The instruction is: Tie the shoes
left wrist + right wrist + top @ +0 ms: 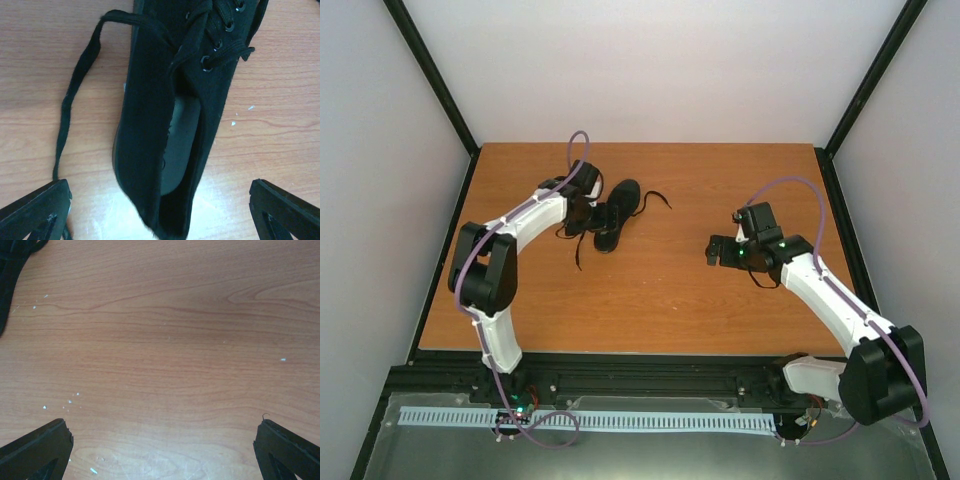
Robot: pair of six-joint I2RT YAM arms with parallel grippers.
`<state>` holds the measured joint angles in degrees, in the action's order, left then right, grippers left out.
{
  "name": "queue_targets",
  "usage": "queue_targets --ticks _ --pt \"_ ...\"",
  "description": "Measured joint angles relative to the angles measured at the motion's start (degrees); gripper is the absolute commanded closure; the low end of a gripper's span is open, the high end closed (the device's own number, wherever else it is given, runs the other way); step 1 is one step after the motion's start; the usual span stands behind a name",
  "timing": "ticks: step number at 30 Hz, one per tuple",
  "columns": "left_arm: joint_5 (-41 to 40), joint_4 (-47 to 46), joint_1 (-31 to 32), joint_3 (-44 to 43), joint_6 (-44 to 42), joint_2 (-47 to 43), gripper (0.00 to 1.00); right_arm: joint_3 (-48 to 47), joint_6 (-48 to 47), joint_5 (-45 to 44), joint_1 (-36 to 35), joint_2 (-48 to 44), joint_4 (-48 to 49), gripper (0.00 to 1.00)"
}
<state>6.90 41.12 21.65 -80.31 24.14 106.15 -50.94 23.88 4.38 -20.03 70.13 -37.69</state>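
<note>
Wooden table [660, 300]; small white specks [44, 407], possibly crumbs.

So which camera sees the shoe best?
The left wrist view: the shoe fills it, eyelets and insole clear. The top view shows it small, beside the left arm. The right wrist view catches only a dark sliver.

White-shelled left arm [525, 222] and white-shelled right arm [825, 292], each with bulky black joint housings [485, 268] and a thin lilac cable [577, 148] looped alongside. Small green lights [782, 243] at right wrist. Matte black left gripper [160, 182] and right gripper [162, 421], wedge-shaped fingers [37, 207] with triangular cut-outs.
</note>
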Motion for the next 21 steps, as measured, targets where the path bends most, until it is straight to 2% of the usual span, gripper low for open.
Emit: queue_targets --ticks 6,10,15,18,21 --pt "-0.31 1.14 0.42 -6.19 -0.46 8.76 0.00 0.50 0.85 0.81 -0.37 -1.64 0.26 0.00" --pt "-1.53 1.49 1.33 -6.97 -0.66 12.57 0.03 1.55 0.83 0.76 -0.55 -2.10 0.85 0.00" --pt "-5.05 3.08 4.33 -9.29 -1.75 14.62 0.35 2.10 0.76 0.55 -0.63 -2.36 0.98 0.00" --pt "-7.67 3.08 5.60 -9.31 -1.86 14.62 0.59 2.49 0.55 0.07 -0.63 -2.67 1.03 0.00" --pt "-9.03 2.78 5.66 -8.74 -1.49 13.14 0.67 3.15 0.31 -0.76 -0.63 -3.34 1.03 0.00"
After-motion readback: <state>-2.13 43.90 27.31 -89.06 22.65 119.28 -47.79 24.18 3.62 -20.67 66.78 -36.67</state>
